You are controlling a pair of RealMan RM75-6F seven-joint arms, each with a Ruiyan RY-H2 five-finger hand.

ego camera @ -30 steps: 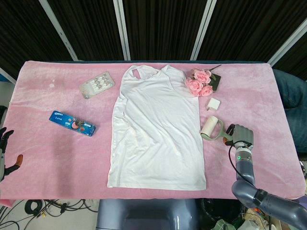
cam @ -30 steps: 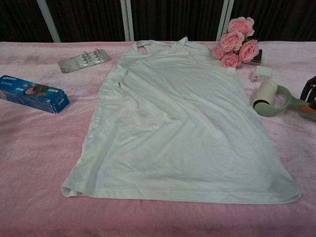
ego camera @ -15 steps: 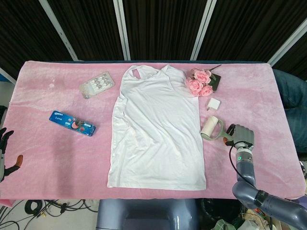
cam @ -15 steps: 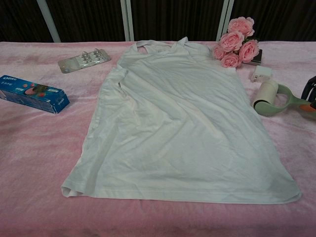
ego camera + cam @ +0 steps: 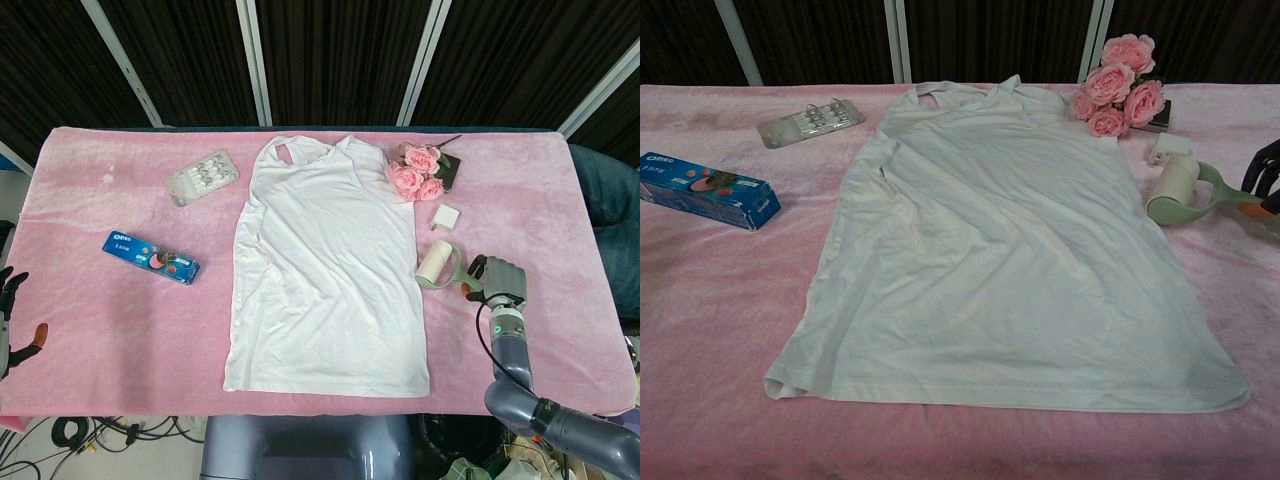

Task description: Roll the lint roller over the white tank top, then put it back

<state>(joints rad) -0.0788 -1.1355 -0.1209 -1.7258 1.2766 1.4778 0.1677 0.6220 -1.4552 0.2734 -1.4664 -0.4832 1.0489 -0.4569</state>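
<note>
The white tank top [image 5: 325, 270] [image 5: 1010, 260] lies flat in the middle of the pink table, neck toward the far edge. Just right of its middle lies the lint roller [image 5: 436, 263] [image 5: 1175, 185], a white roll on a green loop handle with an orange end. My right hand [image 5: 503, 279] [image 5: 1265, 170] holds the handle's outer end with its fingers curled over it; the chest view cuts most of the hand off. At the table's left edge my left hand [image 5: 8, 315] hangs with its fingers apart and nothing in it.
A blue Oreo box [image 5: 151, 257] [image 5: 708, 190] and a clear blister pack [image 5: 201, 177] [image 5: 810, 122] lie left of the top. Pink roses [image 5: 415, 172] [image 5: 1118, 98] and a white charger [image 5: 445, 217] [image 5: 1169, 148] sit right of its shoulder, close to the roller.
The lint roller has shifted a little toward the far edge and turned slightly, with my right hand moving along at its handle. The left hand has stayed still.
</note>
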